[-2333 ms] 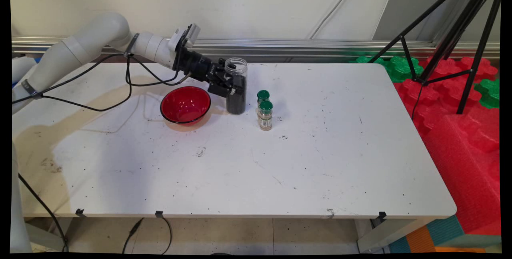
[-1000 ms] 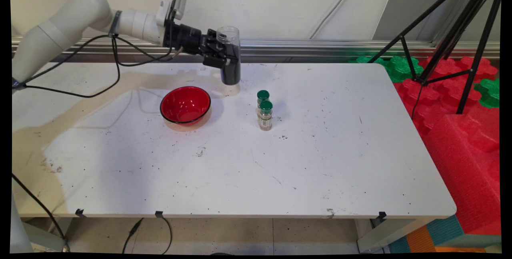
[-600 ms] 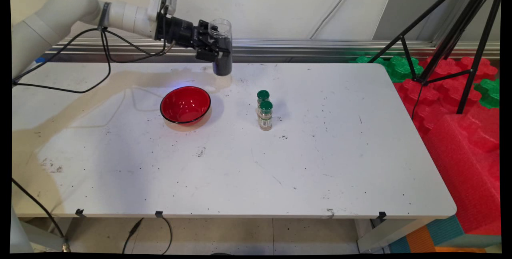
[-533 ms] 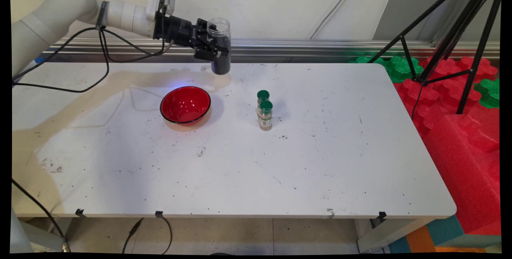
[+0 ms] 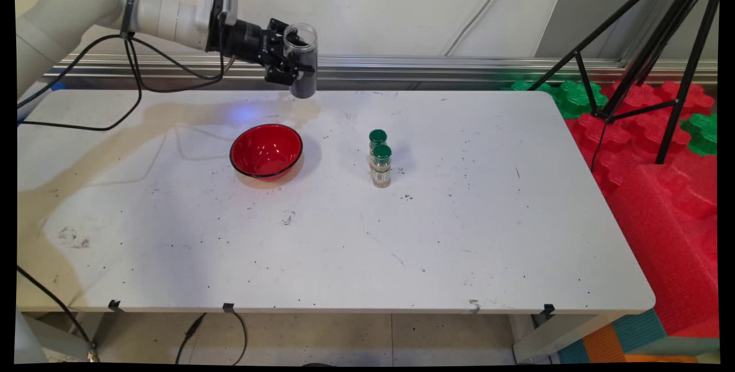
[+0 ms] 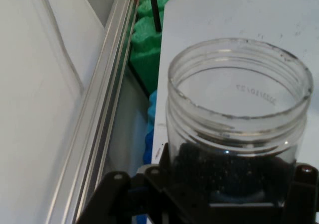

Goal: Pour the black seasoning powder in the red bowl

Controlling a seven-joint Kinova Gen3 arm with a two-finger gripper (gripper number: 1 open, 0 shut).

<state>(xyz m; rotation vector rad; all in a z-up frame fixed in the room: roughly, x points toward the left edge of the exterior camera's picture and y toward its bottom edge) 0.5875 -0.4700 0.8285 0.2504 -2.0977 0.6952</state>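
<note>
My gripper (image 5: 294, 68) is clenched on a jar (image 5: 301, 61), and I hold it in the air, well above the table (image 5: 459, 234). The jar is a clear plastic cylinder with a wide open mouth and a threaded neck. It stands upright between my fingers (image 5: 279, 75), which press it around the middle. The bottom part of it is filled with a dark, grainy material; the upper part is empty and I can see through the wall.

In the hand view the jar (image 6: 237, 119) fills the space just in front of my jaws. Its round rim is smooth and shiny, with small mirrored numbers printed on the far wall. The black granules lie just above my black linkage (image 6: 149, 194).

Below my jaws and a little toward the near side, a bowl (image 5: 266, 151) rests on the table. It is round and glossy, red inside with a thin black rim. To the right of the bowl, further from my jaws, stand two small bottles (image 5: 380, 165), one right behind the other, so close that I cannot tell whether they touch. Both are glass-like cylinders with green ribbed caps, and the front one has a paper label.

The table is white, flat, with rounded corners, and its surface has many small dark specks and scratches. Behind my jaws a metal rail (image 5: 459, 65) runs along the wall.
</note>
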